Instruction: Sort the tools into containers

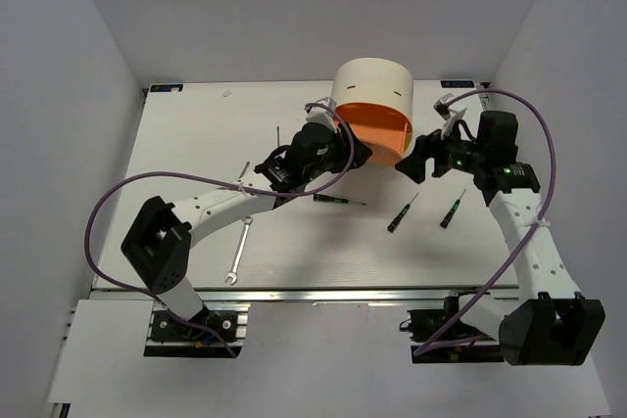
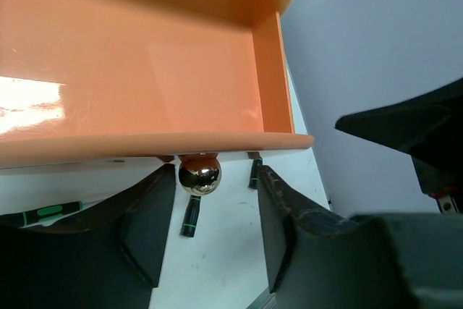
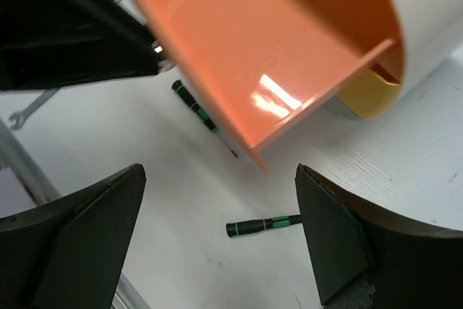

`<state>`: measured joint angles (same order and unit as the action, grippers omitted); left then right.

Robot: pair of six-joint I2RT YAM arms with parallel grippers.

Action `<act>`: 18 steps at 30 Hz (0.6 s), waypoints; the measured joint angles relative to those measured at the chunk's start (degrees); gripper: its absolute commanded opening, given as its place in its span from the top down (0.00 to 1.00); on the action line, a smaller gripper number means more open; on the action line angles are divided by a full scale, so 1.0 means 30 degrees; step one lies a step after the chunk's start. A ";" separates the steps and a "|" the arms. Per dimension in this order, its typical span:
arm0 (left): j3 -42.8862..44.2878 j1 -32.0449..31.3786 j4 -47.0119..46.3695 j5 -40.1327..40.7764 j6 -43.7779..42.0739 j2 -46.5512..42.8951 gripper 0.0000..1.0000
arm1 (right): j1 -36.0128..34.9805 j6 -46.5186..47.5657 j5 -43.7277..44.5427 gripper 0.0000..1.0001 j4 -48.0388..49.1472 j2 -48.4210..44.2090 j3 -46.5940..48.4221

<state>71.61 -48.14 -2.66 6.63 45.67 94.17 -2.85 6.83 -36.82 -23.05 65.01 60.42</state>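
Straddles the brass knob [image 2: 200, 175] of the pulled-out orange drawer [image 2: 145, 70] with left gripper [image 2: 213, 226] jaws open, not touching; hovers right gripper [image 3: 217, 244] jaws apart, empty; leaves screwdrivers [image 1: 402, 214] and wrench [image 1: 240, 252] on the counter [image 1: 196, 134]; risks tipping the cream cabinet [image 1: 372, 80] if tugged harder.

L arm [image 1: 211, 205] & R arm [image 1: 529, 242] w/ white link tubes, chunky matte-black joint housings, purple cable [image 1: 98, 212] looped along each, small green LED [image 1: 457, 158] at R wrist, L tool [image 2: 217, 175] & R tool [image 3: 218, 171] w/ black wedge-shaped fingers, scuffed edges
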 measured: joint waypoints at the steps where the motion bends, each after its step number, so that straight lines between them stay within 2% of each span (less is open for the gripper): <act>1: 0.0000 0.0007 0.0000 -0.0087 -0.0066 -0.0022 0.44 | 0.0044 0.0816 -0.0597 0.11 -0.0466 -0.0189 0.0000; 4: -0.0364 0.0007 0.0029 -0.0270 -0.0291 -0.0430 0.51 | 0.0087 0.4058 -0.2324 0.11 -0.2382 -0.0831 0.0189; 8: -0.2062 0.0007 0.0233 -0.0233 -0.0539 -0.2324 0.52 | 0.0087 0.9369 -0.4517 0.11 -0.5683 -0.1727 0.0503; 14: -0.3053 0.0007 0.0874 -0.0051 -0.1093 -0.4335 0.41 | 0.0087 1.8476 -0.6360 0.27 -1.1220 -0.1523 0.0605; 18: -0.4277 0.0007 0.2259 0.0386 -0.1508 -0.5989 0.35 | 0.0066 2.5063 -0.6251 0.36 -1.4469 -0.0831 0.0036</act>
<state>58.78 -48.12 4.12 7.79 41.15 76.20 -2.66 82.02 -55.57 -66.46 62.52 60.53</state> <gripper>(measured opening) 0.632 0.674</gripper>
